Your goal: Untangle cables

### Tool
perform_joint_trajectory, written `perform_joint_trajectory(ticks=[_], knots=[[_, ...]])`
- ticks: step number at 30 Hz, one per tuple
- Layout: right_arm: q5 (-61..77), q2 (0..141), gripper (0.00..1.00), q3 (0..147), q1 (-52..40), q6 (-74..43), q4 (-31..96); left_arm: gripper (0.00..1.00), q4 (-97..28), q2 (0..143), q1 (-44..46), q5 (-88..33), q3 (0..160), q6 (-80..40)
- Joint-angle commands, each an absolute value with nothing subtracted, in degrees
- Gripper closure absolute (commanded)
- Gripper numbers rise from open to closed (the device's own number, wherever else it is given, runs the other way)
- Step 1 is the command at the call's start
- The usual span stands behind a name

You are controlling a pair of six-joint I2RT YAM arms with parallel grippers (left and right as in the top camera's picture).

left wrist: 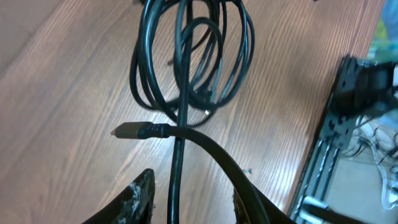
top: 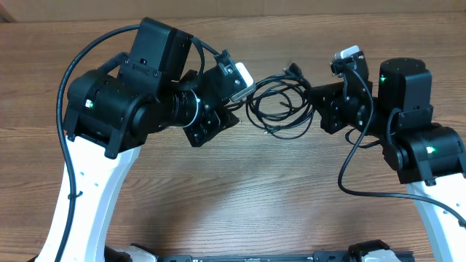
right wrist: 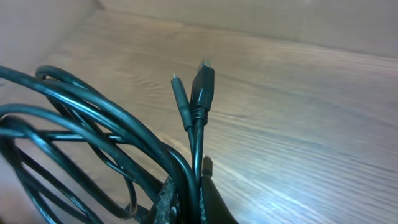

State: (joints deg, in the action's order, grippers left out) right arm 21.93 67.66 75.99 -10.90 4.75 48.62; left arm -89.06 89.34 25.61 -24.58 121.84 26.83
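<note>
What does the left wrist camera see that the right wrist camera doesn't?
Only the left wrist view shows a silver-tipped plug pointing sideways over the table, and a dark frame past the table's edge. Only the right wrist view shows two plug ends sticking up side by side. Both show looped black cables over the wooden table.

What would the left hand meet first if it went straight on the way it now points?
Probably the looped thin black cables; one strand lies inside the left hand; beyond them, the brown wooden table. Depth is unclear.
</note>
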Motion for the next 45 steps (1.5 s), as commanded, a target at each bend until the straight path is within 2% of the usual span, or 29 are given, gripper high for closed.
perform_joint_trajectory(ticks=[1, 11, 19, 20, 21, 22, 23, 24, 34, 40, 41, 42, 43, 45], knots=[[4.27, 67.61, 0.96, 77.01, -8.27, 4.29, 47.59, 0.96, -90.39, 86.08, 24.03, -21.93, 122.17, 15.99], [-9.17, 69.28, 0.96, 77.01, -8.23, 4.29, 44.23, 0.95, -90.48, 77.93, 24.01, -22.44, 122.89, 12.62], [-8.19, 69.78, 0.96, 77.01, -8.23, 2.52, 44.14, 0.94, -90.0, 72.55, 24.01, -18.44, 122.89, 11.42], [-6.63, 69.78, 0.96, 77.01, -8.23, 2.52, 44.23, 0.89, -90.0, 72.58, 24.01, -18.44, 122.89, 11.16], [-4.12, 69.78, 0.96, 77.01, -8.23, 2.55, 44.25, 0.62, -90.0, 72.64, 24.01, -18.46, 122.89, 10.61], [-2.39, 69.78, 0.96, 77.01, -8.23, 2.55, 44.23, 0.42, -89.97, 72.93, 24.01, -18.48, 122.89, 10.2], [-0.6, 69.78, 0.96, 77.01, -8.23, 2.55, 44.18, 0.26, -90.0, 73.36, 24.03, -18.94, 122.89, 10.22], [1.54, 69.78, 0.96, 77.01, -8.23, 2.55, 44.03, 0.16, -90.0, 73.76, 24.03, -19.29, 122.89, 10.22], [23.38, 68.71, 0.96, 77.01, -8.25, 3.68, 43.55, 0.2, -89.95, 78.56, 24.03, -19.44, 122.89, 10.26], [33.32, 66.32, 0.96, 77.01, -8.29, 3.57, 43.16, 0.17, -89.91, 80.75, 24.03, -18.41, 122.89, 11.42], [32.99, 66.0, 0.89, 77.01, -8.29, 3.38, 43.42, 0.16, -89.93, 81.19, 24.03, -18.44, 122.89, 11.4], [31.75, 65.73, 0.72, 77.01, -8.29, 3.4, 43.92, 0.16, -89.97, 81.56, 24.03, -18.44, 122.87, 11.38], [29.78, 65.67, 0.48, 77.01, -8.29, 3.38, 44.6, 0.16, -89.95, 82.02, 24.03, -18.5, 122.87, 11.33], [25.98, 65.71, 0.22, 77.01, -8.29, 3.38, 46.06, 0.18, -89.93, 82.83, 24.03, -19.81, 122.83, 11.11]])
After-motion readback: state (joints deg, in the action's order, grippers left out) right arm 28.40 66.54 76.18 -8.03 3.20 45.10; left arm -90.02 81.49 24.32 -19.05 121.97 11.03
